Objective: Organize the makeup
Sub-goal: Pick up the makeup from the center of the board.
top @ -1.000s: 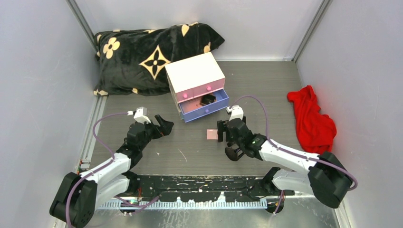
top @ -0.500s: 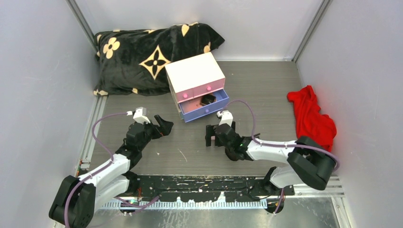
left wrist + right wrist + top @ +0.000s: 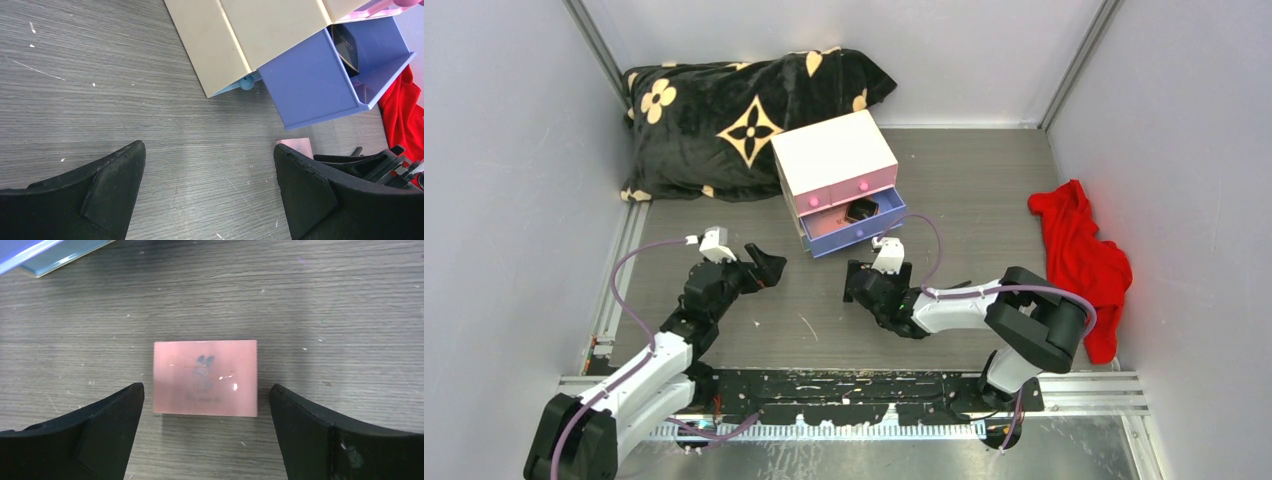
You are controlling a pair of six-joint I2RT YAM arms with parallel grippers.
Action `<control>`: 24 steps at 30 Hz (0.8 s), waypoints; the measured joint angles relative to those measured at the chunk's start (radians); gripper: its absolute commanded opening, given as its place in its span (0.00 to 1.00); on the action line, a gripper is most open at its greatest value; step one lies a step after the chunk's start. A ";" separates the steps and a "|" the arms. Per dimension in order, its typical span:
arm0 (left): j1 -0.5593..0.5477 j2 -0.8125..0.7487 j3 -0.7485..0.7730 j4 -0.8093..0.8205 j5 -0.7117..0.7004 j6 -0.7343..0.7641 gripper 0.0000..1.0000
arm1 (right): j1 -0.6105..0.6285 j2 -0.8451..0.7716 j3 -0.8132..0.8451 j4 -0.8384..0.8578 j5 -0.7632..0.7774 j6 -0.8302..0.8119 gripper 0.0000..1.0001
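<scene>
Blue drawer [image 3: 312, 87] pulled out, pink compact [image 3: 296, 147] nearby

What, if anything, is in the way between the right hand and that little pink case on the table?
Nothing visible. The pink compact lies flat on the table, right under the right hand, whose open fingers stand on either side of it without touching.

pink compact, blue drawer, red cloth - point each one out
pink compact [image 3: 205, 377], right wrist view, middle of its lid
blue drawer [image 3: 310, 82], left wrist view, its outer side wall
red cloth [image 3: 1079, 255], top view, middle of the heap
</scene>
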 measured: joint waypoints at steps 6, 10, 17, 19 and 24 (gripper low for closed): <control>0.000 -0.039 0.000 -0.026 0.000 0.002 1.00 | 0.002 0.000 -0.001 -0.063 0.091 0.088 1.00; 0.000 -0.047 0.000 -0.036 0.000 0.003 1.00 | 0.002 0.001 0.000 -0.093 0.122 0.110 1.00; 0.000 -0.046 -0.004 -0.044 0.000 0.003 1.00 | 0.003 0.002 0.000 -0.090 0.124 0.099 1.00; 0.000 -0.044 -0.004 -0.044 0.000 0.003 1.00 | 0.008 0.002 0.000 -0.088 0.125 0.090 1.00; 0.000 -0.040 -0.004 -0.044 0.000 0.003 1.00 | 0.043 0.007 0.029 -0.124 0.131 0.052 1.00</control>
